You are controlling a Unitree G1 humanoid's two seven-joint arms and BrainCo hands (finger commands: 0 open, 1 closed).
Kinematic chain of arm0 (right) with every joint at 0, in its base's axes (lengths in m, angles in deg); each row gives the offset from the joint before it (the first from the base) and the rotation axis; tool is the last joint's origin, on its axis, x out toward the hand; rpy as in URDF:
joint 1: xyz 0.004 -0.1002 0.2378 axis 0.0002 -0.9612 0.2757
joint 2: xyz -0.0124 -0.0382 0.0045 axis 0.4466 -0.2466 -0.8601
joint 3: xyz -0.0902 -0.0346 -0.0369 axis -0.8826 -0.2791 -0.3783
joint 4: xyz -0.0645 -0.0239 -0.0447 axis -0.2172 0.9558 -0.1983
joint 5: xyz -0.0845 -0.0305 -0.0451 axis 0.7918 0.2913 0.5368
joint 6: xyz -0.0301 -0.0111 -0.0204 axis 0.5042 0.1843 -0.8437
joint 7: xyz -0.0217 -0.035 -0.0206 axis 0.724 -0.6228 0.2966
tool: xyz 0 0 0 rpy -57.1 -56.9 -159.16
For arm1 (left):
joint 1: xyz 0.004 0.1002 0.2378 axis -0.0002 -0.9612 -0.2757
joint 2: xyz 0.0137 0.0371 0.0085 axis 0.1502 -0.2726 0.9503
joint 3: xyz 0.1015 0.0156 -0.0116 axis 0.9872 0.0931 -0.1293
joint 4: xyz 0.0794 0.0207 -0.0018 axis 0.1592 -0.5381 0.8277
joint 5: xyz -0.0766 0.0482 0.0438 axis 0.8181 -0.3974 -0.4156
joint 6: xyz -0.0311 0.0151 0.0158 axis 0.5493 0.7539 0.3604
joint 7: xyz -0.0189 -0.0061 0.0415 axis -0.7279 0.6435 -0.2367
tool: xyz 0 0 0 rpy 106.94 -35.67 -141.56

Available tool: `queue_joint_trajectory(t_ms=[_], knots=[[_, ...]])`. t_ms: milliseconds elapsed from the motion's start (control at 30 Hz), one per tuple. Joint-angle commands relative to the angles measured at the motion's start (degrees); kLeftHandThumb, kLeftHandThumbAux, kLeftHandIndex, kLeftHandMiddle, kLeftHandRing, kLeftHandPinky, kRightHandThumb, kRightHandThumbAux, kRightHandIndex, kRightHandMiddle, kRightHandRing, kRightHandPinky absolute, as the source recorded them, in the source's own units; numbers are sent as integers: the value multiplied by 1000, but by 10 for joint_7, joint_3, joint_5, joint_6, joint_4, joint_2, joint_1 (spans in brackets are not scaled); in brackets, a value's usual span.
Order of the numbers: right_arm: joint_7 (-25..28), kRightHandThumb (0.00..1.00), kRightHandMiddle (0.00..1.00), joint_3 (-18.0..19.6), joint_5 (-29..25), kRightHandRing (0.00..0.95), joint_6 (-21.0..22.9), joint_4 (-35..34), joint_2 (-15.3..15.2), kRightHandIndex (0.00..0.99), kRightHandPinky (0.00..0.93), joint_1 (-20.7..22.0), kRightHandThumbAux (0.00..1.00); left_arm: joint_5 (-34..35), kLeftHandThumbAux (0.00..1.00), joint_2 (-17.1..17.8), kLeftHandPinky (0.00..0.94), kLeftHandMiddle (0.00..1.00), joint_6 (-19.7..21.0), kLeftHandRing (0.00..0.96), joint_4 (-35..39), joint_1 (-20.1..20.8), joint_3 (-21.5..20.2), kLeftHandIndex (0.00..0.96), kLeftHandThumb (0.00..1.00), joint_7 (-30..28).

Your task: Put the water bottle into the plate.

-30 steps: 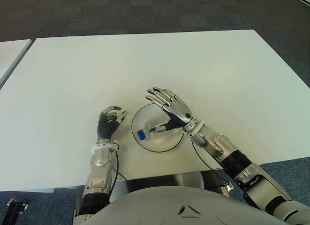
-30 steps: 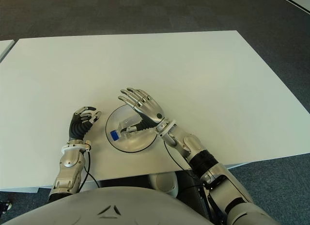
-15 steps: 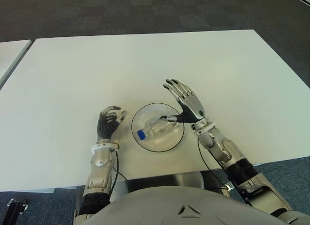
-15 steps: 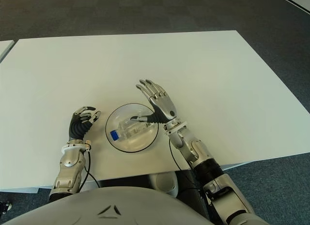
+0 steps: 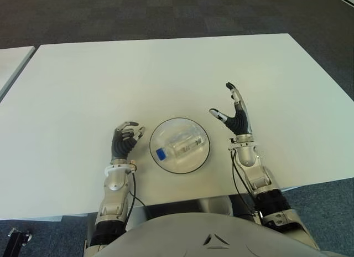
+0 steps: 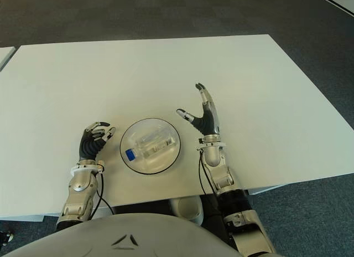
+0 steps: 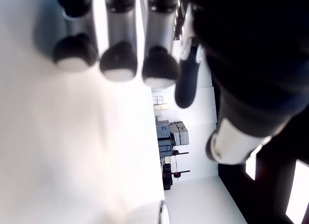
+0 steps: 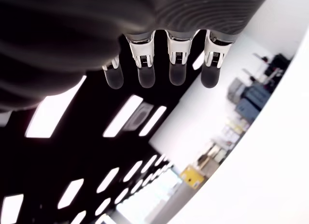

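Water bottle [image 5: 178,147]: small, clear, blue cap; lies on its side inside the plate, cap end toward the robot's left, held by neither hand.
Plate [image 5: 159,137]: round, transparent, shallow; sits on the table near the robot's edge, between the two hands.
Right hand [image 5: 237,114]: to the right of the plate, apart from it, raised with fingers extended upward and thumb spread toward the plate; released, grasping nothing. Fingertips [image 8: 176,75] in the right wrist view hang straight and free.
Left hand [image 5: 124,140]: just left of the plate, fingers curled inward, clenched loosely on nothing; fingers [image 7: 116,64] show bent in the left wrist view.
Table [image 5: 166,74]: white, rectangular, otherwise bare surface; dark carpet beyond.
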Motion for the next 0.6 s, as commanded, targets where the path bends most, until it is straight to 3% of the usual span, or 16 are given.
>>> queue_joint_trajectory(t_ms=[33,200,267,333,433,600], knots=[[-5,654,0,18,-18,0,-18,31,18,0,184,0,456,-3,724,1,877,878,4,885,-12,-4,4,437,702,-2],[7,699,0,32,-35,5,-28,38,30,0,296,-3,551,-2,724,4,875,879,2,886,-16,-2,3,437,702,-6],[33,754,7,37,-65,69,-28,34,36,45,331,-9,673,-2,724,6,877,879,1,888,-17,-1,3,437,702,-7],[64,838,72,41,-94,153,-25,29,38,99,364,-15,771,-2,724,7,879,880,-3,889,-19,-1,4,437,701,-9],[96,891,173,47,-118,246,-21,27,37,147,404,-21,842,-2,724,9,883,882,-6,891,-21,-1,4,437,701,-8],[137,903,289,58,-138,336,-10,40,29,198,456,-26,899,-4,723,7,888,885,-2,896,-21,0,3,437,702,-3]])
